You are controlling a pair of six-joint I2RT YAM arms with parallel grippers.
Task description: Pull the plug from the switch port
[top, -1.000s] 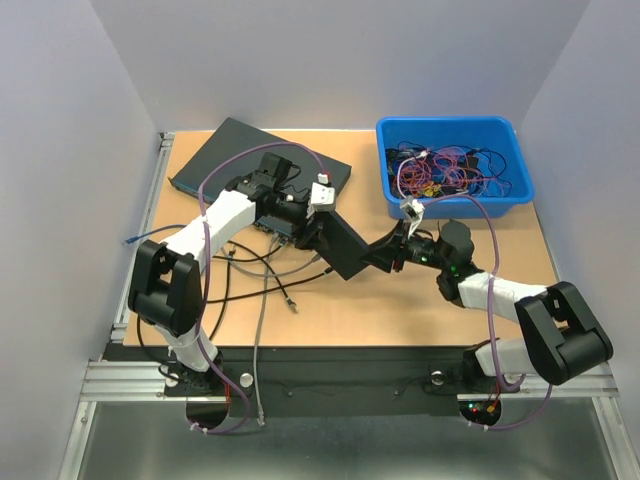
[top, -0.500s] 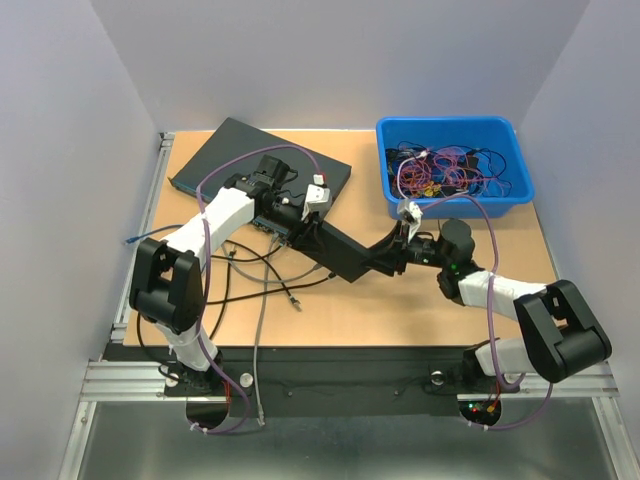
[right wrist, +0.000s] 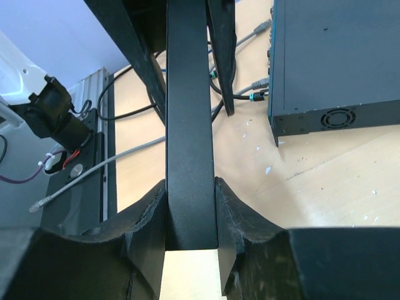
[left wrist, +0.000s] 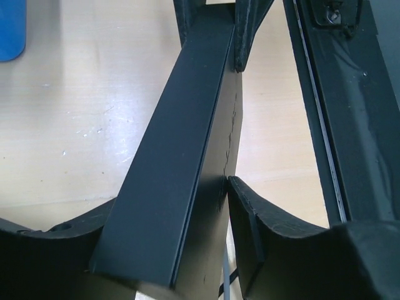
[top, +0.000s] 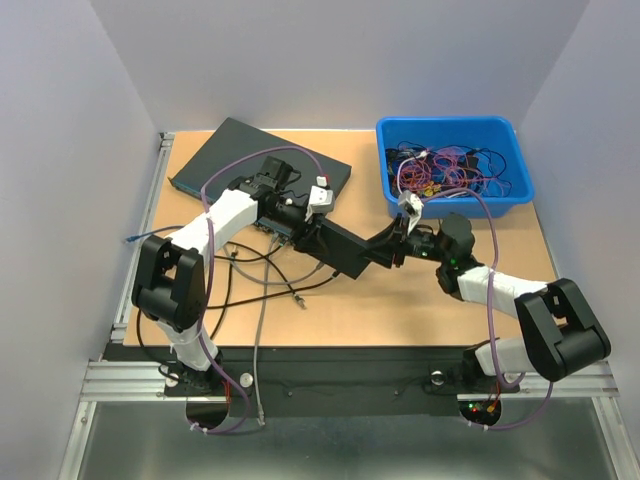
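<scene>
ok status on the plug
Right gripper clamped on black box. Left gripper around its other end, grip unclear. Plug in switch, untouched.

Left arm (top: 215,225): reaches forward, elbow bent, wrist turned inward
Left gripper (left wrist: 172,206): fingers either side of a black slab (left wrist: 181,125); grip unclear
Right arm (top: 490,285): stretched low toward the middle
Right gripper (right wrist: 189,187): both fingers pressed against the slab

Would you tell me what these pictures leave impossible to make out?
Top external: the switch ports, hidden by the left arm.
Left wrist: whether the left gripper clamps the black slab; the slab hides one finger's contact.
Right wrist: the plugs, too small to tell whether seated.
</scene>
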